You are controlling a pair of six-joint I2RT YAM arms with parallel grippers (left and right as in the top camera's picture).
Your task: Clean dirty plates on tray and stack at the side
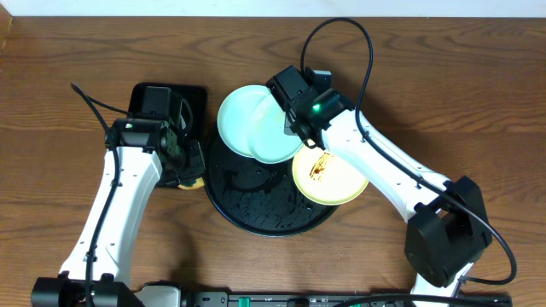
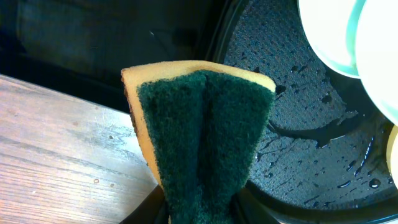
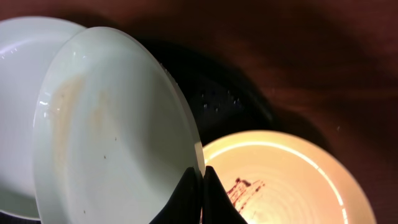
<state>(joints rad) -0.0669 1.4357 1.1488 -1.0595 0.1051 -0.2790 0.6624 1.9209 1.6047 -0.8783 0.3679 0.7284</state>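
Note:
The round black tray [image 1: 256,200] sits mid-table, its wet floor [image 2: 311,124] showing in the left wrist view. My right gripper [image 3: 203,169] is shut on the rim of a mint-green plate [image 3: 118,137], holding it tilted above the tray's back part [image 1: 275,141]; faint brown smears show on its face. A second mint plate [image 1: 239,115] lies behind it at the tray's back left. A yellow plate [image 1: 331,175] with a brown smear [image 3: 242,190] lies at the tray's right. My left gripper [image 1: 186,175] is shut on a green-and-yellow sponge [image 2: 202,137] just left of the tray.
A smaller rectangular black tray [image 1: 166,101] lies at the back left, behind the left arm. Bare wooden table [image 1: 68,170] surrounds the trays. Black cables run over the table at the back.

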